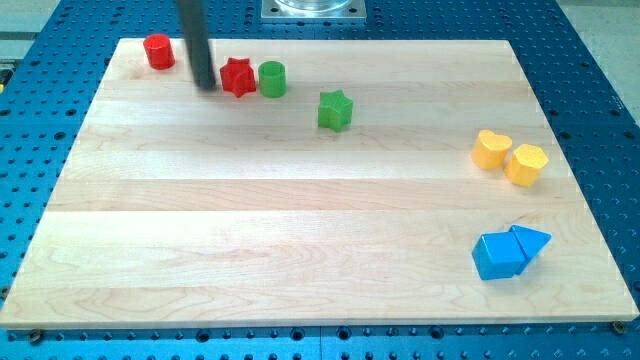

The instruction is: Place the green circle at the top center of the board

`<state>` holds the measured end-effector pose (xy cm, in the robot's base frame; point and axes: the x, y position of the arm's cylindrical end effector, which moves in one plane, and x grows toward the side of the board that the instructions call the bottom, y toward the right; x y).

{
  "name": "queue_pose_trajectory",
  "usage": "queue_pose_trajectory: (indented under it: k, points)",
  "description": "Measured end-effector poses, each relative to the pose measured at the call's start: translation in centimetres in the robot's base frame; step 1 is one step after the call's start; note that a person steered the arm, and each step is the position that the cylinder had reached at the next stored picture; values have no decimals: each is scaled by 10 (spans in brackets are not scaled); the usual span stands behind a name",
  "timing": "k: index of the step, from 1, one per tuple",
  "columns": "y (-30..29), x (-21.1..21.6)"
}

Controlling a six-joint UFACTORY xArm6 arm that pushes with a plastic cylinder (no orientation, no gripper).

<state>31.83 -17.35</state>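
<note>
The green circle (272, 78) is a short green cylinder near the view's top, left of centre. A red star (237, 77) touches its left side. My tip (205, 85) rests on the board just left of the red star, close to it or touching it. The dark rod rises from the tip out of the view's top. A green star (336, 110) lies to the right of the green circle and a little lower, apart from it.
A red cylinder (158, 51) stands at the wooden board's (300, 230) top left corner. A yellow heart-like block (490, 149) and a yellow hexagon (526, 164) touch at the right. A blue cube-like block (497, 256) and a blue triangle (531, 241) touch at the lower right.
</note>
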Motion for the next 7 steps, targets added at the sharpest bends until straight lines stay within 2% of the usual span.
queue_pose_trajectory:
  k: [1, 2, 3, 5, 6, 7]
  points:
    - [13, 70]
    - [57, 50]
    - [93, -9]
    - [142, -79]
    - [158, -76]
    - [133, -27]
